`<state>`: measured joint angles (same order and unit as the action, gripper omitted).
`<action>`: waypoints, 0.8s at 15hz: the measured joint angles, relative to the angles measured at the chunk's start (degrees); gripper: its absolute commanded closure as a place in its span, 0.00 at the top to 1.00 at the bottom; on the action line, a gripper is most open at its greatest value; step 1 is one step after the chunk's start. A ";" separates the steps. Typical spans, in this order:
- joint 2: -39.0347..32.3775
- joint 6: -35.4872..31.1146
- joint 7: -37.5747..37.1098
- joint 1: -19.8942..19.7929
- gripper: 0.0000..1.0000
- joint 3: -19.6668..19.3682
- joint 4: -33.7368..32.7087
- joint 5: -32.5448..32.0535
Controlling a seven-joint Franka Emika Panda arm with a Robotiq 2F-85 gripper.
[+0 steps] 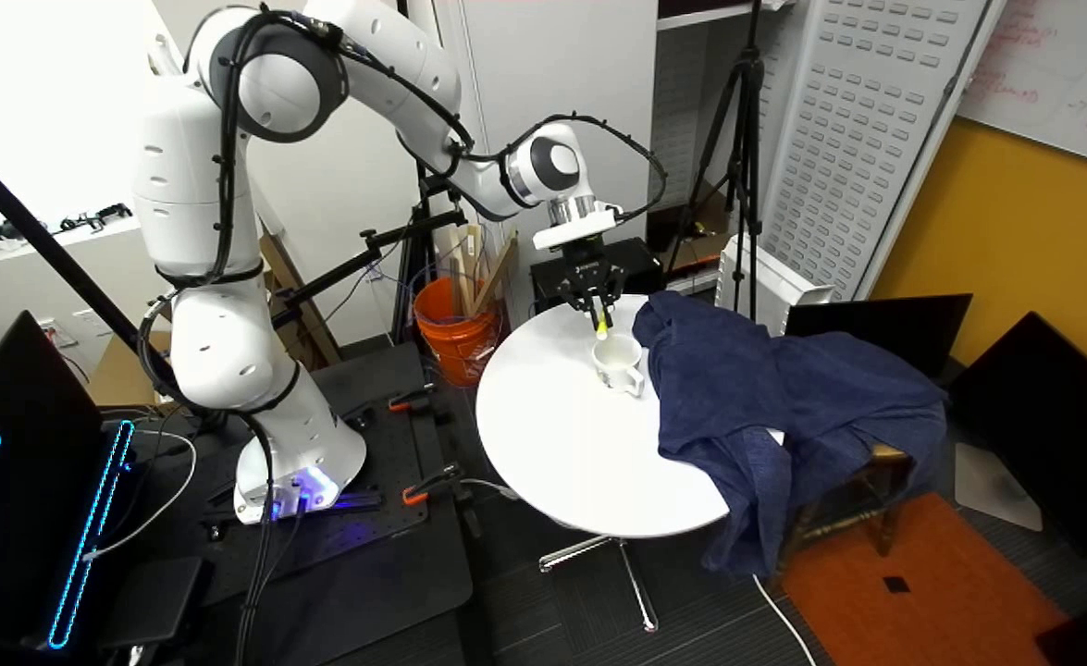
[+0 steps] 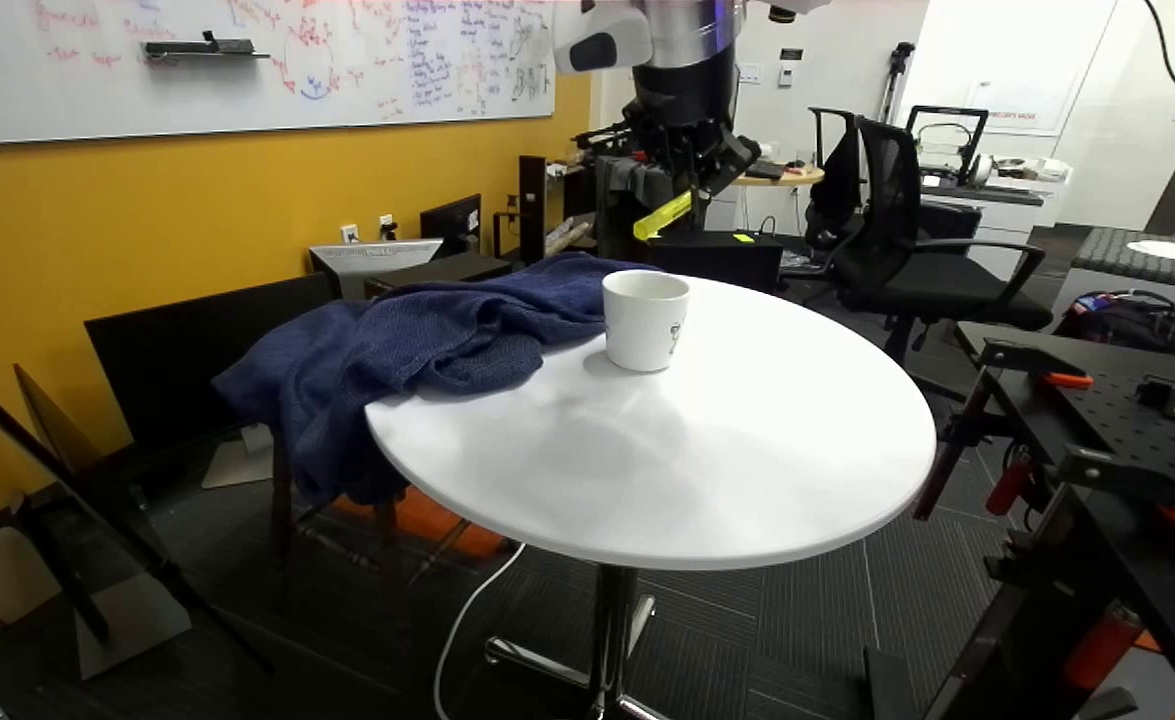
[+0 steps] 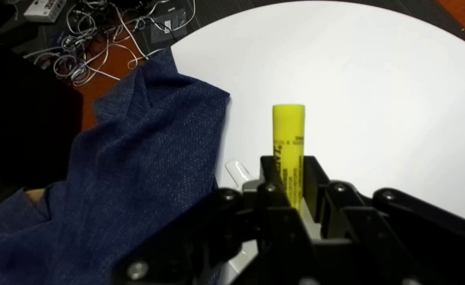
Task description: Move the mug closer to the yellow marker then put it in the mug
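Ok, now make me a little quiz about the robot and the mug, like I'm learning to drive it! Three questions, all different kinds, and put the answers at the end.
1. True or false: the mug is standing upright on the table.

2. Pick one. The cloth lying partly on the table is:
a) red
b) dark blue
c) green

3. Look closely: what is the hand gripping?

Key:
1. True.
2. b, dark blue.
3. The yellow marker.
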<state>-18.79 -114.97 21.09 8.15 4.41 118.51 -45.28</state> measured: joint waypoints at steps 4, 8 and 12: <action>-2.78 3.63 -0.08 -0.16 0.05 -0.01 -2.68 -2.63; -6.33 6.70 0.07 -0.13 0.05 0.09 -5.50 -3.91; -9.62 9.70 1.60 -0.11 0.05 0.66 -8.21 -3.91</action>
<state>-28.40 -105.27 22.69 8.04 5.07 110.30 -49.20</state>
